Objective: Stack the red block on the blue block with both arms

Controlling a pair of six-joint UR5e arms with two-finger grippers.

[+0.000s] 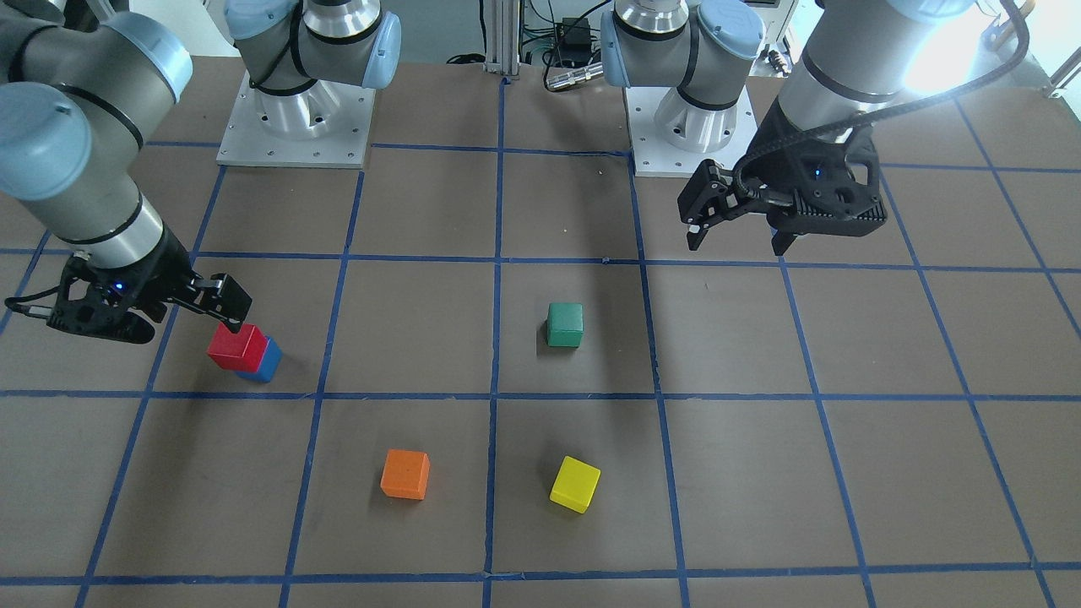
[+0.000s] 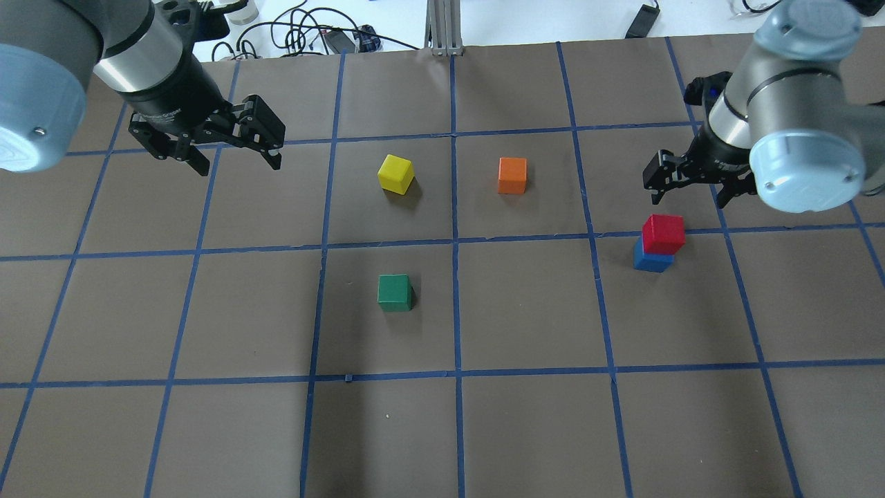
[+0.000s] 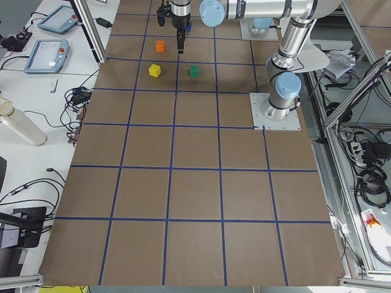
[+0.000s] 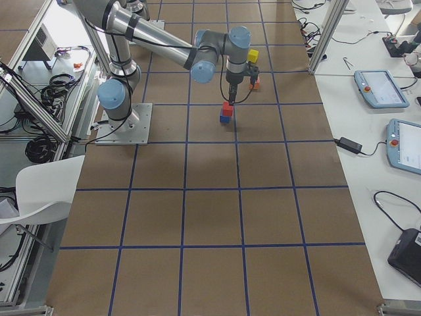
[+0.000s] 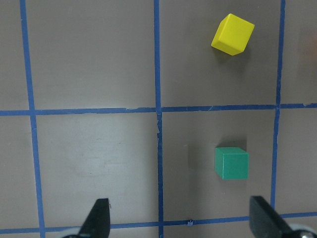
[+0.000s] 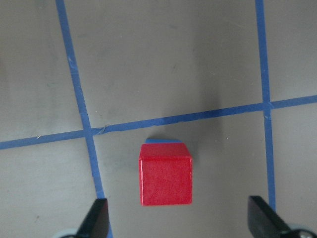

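Note:
The red block [image 1: 235, 346] sits on top of the blue block [image 1: 265, 365], slightly offset; the stack also shows in the overhead view, red [image 2: 664, 234] on blue [image 2: 651, 261]. In the right wrist view the red block [image 6: 165, 173] hides all but a sliver of the blue block [image 6: 163, 141]. My right gripper [image 2: 691, 194] is open and empty, raised just above and behind the stack, touching neither block. My left gripper [image 2: 240, 166] is open and empty, hovering over bare table far from the stack.
A green cube [image 2: 395, 292], a yellow cube [image 2: 396, 173] and an orange cube [image 2: 512, 175] lie apart mid-table. The green cube [image 5: 231, 163] and the yellow cube [image 5: 233, 33] show below my left gripper. The arm bases [image 1: 296, 118] stand at the robot's side.

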